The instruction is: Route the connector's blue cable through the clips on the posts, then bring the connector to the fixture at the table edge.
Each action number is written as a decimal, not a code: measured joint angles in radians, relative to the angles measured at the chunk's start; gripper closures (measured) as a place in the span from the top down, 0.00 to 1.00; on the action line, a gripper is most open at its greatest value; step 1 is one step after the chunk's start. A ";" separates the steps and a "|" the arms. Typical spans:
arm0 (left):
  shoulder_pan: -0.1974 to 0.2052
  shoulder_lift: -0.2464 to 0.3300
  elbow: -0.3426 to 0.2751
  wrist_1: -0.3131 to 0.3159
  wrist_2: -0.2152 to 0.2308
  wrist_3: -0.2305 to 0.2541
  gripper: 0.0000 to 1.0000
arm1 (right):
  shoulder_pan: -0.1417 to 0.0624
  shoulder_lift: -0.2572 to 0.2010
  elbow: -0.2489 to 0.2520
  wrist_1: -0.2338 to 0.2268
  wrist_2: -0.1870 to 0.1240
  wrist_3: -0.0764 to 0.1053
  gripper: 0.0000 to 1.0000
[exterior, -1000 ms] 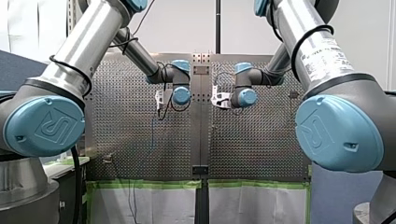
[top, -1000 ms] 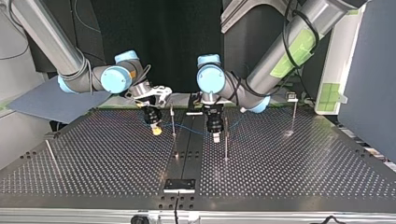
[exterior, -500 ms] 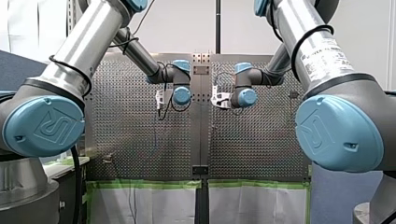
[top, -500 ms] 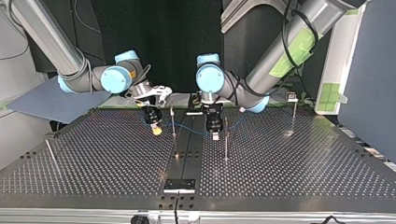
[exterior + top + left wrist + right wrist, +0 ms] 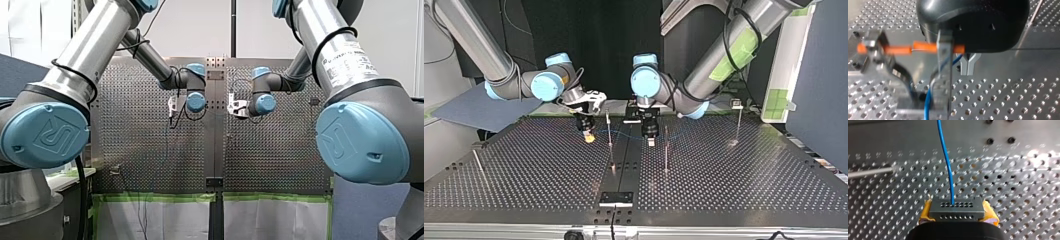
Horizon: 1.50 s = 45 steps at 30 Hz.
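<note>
Connector is sitting clamped between the right gripper's yellow pads, blue cable trailing ahead. The left gripper is seemingly pinching that cable. The cable is hanging in a loose curve.

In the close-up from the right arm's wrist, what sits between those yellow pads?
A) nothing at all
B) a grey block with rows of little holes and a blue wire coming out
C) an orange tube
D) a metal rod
B: in the right wrist view my right hand has its yellow pads on either side of the grey connector, and the blue cable runs out of one of its holes.
</note>
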 joint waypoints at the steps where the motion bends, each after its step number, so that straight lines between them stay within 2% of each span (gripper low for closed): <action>1: -0.003 0.000 0.000 -0.004 -0.001 0.002 0.00 | 0.000 0.000 0.000 0.007 0.007 -0.006 0.00; 8: -0.033 0.003 -0.016 -0.024 -0.011 0.004 0.00 | -0.002 -0.007 0.011 0.062 0.066 -0.052 0.00; 13: -0.053 0.009 -0.053 -0.015 -0.013 0.005 0.00 | -0.002 -0.025 0.046 0.049 0.106 -0.060 0.00; 16: -0.062 0.022 -0.078 0.003 -0.013 0.005 0.00 | -0.003 -0.041 0.070 0.032 0.116 -0.060 0.00; 21: -0.078 0.037 -0.114 0.037 -0.020 0.005 0.00 | -0.003 -0.078 0.112 0.007 0.119 -0.054 0.00; 27: -0.107 0.039 -0.167 0.080 -0.038 0.008 0.00 | 0.006 -0.118 0.163 -0.010 0.117 -0.051 0.00; 33: -0.122 0.039 -0.212 0.125 -0.036 0.017 0.02 | 0.011 -0.124 0.210 -0.035 0.113 -0.055 0.00; 34: -0.123 0.039 -0.216 0.135 -0.034 0.018 0.05 | 0.011 -0.124 0.220 -0.043 0.112 -0.054 0.00; 45: -0.122 0.034 -0.222 0.164 -0.003 0.029 0.05 | 0.011 -0.124 0.320 -0.115 0.103 -0.055 0.00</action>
